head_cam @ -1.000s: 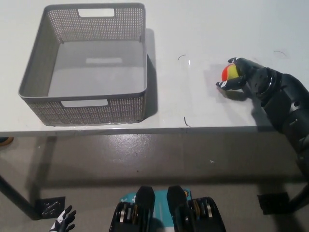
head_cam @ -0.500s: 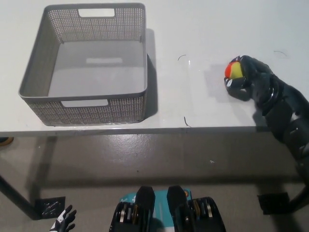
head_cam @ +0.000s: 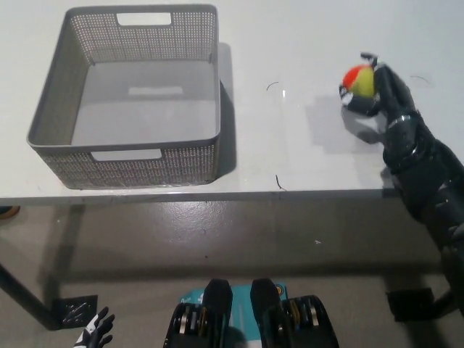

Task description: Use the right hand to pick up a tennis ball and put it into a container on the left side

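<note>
Black, my right robot hand is closed around the ball, holding it above the white counter. Well off to its left sits the grey basket. My left robot hand rests low, fingers spread.

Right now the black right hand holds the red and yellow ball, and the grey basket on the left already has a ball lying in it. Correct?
Not quite. The right hand does hold the ball, but the head view shows the basket with nothing in it.
</note>
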Controlling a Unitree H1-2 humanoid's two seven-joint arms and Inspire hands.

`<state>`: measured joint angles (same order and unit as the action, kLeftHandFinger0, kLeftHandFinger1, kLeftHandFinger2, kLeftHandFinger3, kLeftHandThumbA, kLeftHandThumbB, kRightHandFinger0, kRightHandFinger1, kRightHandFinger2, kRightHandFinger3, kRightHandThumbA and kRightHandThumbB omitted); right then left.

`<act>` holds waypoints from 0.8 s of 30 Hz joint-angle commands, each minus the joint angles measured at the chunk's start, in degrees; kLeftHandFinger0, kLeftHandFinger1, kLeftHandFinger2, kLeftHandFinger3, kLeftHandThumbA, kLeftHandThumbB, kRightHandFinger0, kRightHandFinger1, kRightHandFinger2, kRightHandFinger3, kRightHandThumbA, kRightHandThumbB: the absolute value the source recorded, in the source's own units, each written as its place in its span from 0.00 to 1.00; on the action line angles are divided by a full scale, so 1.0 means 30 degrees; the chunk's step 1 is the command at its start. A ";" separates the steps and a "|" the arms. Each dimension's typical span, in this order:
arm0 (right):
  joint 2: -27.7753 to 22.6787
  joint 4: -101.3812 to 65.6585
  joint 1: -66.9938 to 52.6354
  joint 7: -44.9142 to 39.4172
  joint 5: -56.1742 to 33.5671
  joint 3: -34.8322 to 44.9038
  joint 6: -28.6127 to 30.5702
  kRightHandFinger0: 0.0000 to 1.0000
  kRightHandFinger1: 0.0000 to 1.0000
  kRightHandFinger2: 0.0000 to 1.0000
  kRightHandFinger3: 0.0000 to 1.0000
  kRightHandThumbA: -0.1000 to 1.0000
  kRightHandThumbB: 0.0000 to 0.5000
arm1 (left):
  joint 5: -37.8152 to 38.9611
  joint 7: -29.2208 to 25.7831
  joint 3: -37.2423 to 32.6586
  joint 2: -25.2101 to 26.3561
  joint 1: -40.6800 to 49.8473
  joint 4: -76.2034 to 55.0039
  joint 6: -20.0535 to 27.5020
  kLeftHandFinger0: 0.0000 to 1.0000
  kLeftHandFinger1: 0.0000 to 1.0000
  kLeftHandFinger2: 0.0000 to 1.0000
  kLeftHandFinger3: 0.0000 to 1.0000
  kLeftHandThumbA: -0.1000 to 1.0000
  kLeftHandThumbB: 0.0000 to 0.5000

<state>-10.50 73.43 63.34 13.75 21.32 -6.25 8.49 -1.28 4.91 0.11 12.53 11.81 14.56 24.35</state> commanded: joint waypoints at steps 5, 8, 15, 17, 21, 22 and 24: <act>0.0925 -0.5098 0.2100 -0.0536 -0.1566 0.0740 0.0528 0.04 0.54 0.89 0.94 0.00 0.21 | -0.0102 0.0053 0.0141 0.0294 0.0096 -0.0064 0.0859 1.00 1.00 1.00 1.00 1.00 0.64; 0.1385 -0.7101 0.2156 -0.0921 -0.1420 0.0416 -0.0160 0.04 0.55 0.89 0.94 0.00 0.20 | -0.0207 -0.0030 0.0152 0.0266 0.0121 -0.0003 0.0860 1.00 1.00 1.00 1.00 1.00 0.64; 0.3125 -0.9102 0.3712 -0.1360 -0.1292 -0.0014 -0.1648 0.00 0.52 0.86 0.98 0.00 0.23 | -0.0126 -0.0018 0.0191 0.0265 0.0110 0.0021 0.0859 1.00 1.00 1.00 1.00 1.00 0.66; 0.3593 -0.9122 0.4070 -0.1382 -0.1229 -0.0176 -0.1656 0.00 0.49 0.84 0.95 0.00 0.23 | -0.0238 -0.0060 0.0142 0.0217 0.0241 -0.0015 0.0860 1.00 1.00 1.00 1.00 1.00 0.66; 0.4669 -0.8676 0.4821 -0.0932 -0.0850 -0.0641 -0.1620 0.00 0.44 0.79 0.93 0.00 0.27 | -0.0216 0.0043 -0.0034 0.0126 0.0289 0.0052 0.0861 1.00 1.00 1.00 1.00 1.00 0.61; 0.4918 -0.8479 0.5034 -0.1170 -0.1024 -0.0675 -0.1654 0.00 0.43 0.79 0.93 0.00 0.31 | -0.0200 0.0114 -0.0084 0.0177 0.0215 0.0108 0.0861 1.00 1.00 1.00 1.00 1.00 0.59; 0.5279 -0.7693 0.5468 -0.0944 -0.0900 -0.0882 -0.1200 0.00 0.40 0.78 0.92 0.00 0.32 | -0.0009 0.0361 -0.0160 0.0290 0.0068 0.0177 0.0861 1.00 1.00 1.00 1.00 1.00 0.61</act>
<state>3.62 49.63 73.50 10.83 18.45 -7.94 4.40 -1.67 4.96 -0.22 12.52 11.97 15.53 24.36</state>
